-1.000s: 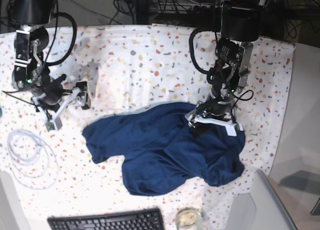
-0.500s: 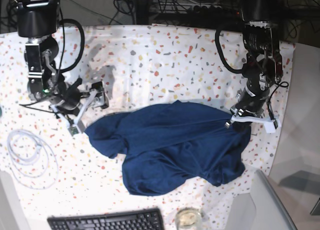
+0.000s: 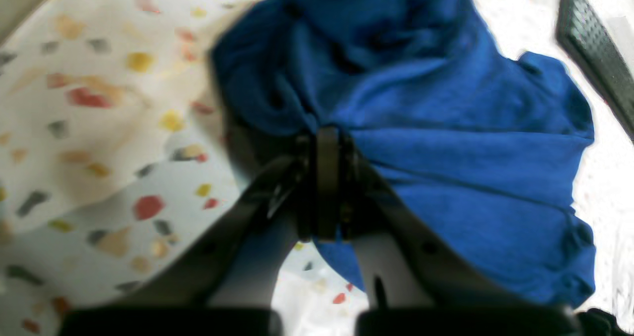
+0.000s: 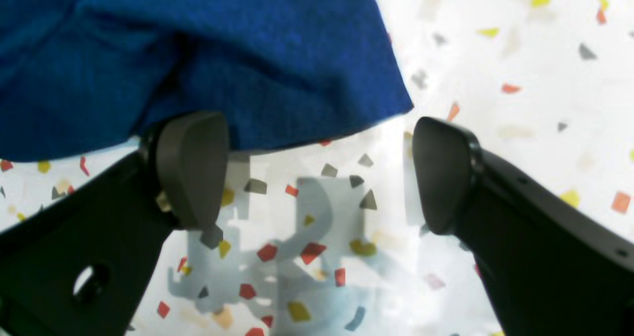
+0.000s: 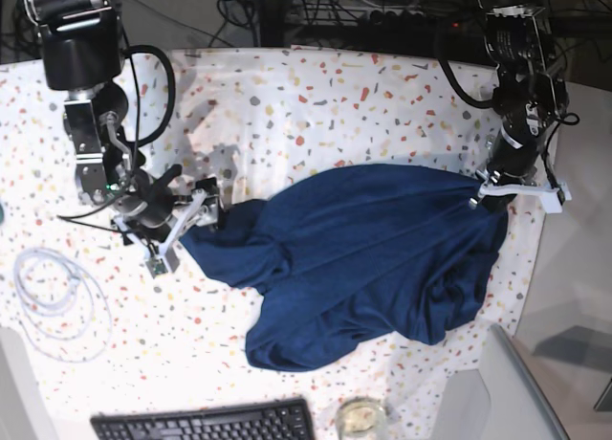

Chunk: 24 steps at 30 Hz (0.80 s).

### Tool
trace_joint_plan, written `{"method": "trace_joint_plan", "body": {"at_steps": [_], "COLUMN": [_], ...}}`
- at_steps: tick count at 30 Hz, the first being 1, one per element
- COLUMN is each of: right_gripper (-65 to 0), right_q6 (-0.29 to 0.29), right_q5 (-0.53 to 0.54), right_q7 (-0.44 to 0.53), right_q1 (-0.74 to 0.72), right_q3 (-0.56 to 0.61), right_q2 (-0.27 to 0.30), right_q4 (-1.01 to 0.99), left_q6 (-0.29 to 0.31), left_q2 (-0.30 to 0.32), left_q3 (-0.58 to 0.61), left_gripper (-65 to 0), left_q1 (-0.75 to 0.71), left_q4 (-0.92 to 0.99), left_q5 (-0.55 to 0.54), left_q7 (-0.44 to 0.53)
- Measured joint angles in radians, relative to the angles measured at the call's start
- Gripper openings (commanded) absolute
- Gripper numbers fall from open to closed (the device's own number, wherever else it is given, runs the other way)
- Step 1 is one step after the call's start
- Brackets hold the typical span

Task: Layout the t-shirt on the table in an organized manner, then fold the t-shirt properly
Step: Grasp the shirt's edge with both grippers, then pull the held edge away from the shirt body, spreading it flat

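Note:
The dark navy t-shirt [image 5: 373, 258] lies crumpled on the speckled table [image 5: 316, 105], stretched toward the right. My left gripper [image 5: 488, 199] is shut on a bunch of its fabric at the upper right corner. In the left wrist view the left gripper [image 3: 327, 138] pinches folds of the t-shirt [image 3: 446, 128] that fan out from its tips. My right gripper [image 5: 186, 228] stands open at the shirt's left edge. In the right wrist view the right gripper [image 4: 317, 172] is just short of the t-shirt [image 4: 198, 53] hem, with bare table [image 4: 520, 53] between its fingers [image 4: 190, 167].
A black keyboard [image 5: 206, 423] and a small glass jar [image 5: 361, 419] sit at the front edge. A coiled white cable [image 5: 53, 301] lies at the left. A grey panel [image 5: 497, 392] stands at the front right. The keyboard [image 3: 594, 48] also shows beyond the shirt.
My left gripper closed on the shirt and dragged it toward the far right, stretching the cloth. My right gripper moved right, down to the shirt's left edge, still open.

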<state>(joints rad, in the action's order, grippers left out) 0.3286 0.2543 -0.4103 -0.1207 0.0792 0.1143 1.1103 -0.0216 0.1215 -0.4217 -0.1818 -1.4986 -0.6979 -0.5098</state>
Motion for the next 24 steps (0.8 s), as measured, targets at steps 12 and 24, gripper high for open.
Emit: {"method": "trace_joint_plan", "body": {"at_steps": [12,24], "right_gripper": [-12.2,-12.2], "right_q6": [-0.004,-0.101], "right_q5": [0.002,-0.002], "right_q7": [-0.048,-0.052], "right_q1": [0.168,-0.057], "right_q3": [0.188,0.227], "right_q2": [-0.012,-0.090], "right_q4": [0.355,0.051], "left_q6": [-0.003,-0.004], "left_q2": [-0.002,-0.008], "left_q3": [-0.006,-0.007], "left_gripper": [-65.0,-65.0], "left_q1": [-0.110,-0.154], "left_q4": [0.000,-0.031], "left_q5": [0.003,0.001], "left_q7": [0.000,-0.005]}}
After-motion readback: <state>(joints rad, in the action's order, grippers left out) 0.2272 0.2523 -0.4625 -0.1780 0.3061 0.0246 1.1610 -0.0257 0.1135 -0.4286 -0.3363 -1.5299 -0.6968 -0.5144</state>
